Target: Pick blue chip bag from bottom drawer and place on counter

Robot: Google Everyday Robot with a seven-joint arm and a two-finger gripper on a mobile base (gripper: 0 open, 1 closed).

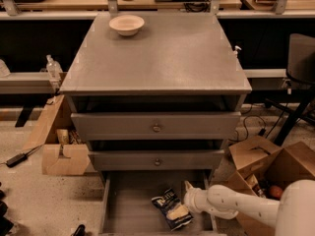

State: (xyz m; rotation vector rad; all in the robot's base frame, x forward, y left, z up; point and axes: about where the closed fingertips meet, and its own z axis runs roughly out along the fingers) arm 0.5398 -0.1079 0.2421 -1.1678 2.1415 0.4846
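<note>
Counter [162, 68]: grey cabinet top, with a bowl [127, 24] near its far-left corner.
Bottom drawer [125, 205]: pulled out below the counter's front edge, beneath two shut knobbed drawers [123, 127], with its flat floor showing.
Bag [167, 206]: lies flat on the bottom drawer's floor, below the front edge and somewhat toward the front-right corner; it is not lifted.
Bag axis: the long axis runs on a diagonal. One end points back toward the front edge and the other points outward, on the front-right corner's side.
Claw [189, 200]: at the tip of the white arm [241, 208], which comes in low from beyond the counter's right edge. It is down inside the bottom drawer at the bag's flank; whether it touches the bag or sits just beside it cannot be told.
Claw state: it is fully apart, not clamped on the bag.
Key relation: the bag lies right next to the claw, on the side away from the counter's right edge, with its long side toward the claw. A short sideways reach would meet its narrow width.
Step, as judged: closing in for the grasp, with pick and placing both undone.
Next move, as judged: grip across the short axis, draw out past the front edge, rise, then set down on the counter.
Risk: the crinkled bag may slide away across the floor instead of being caught.
</note>
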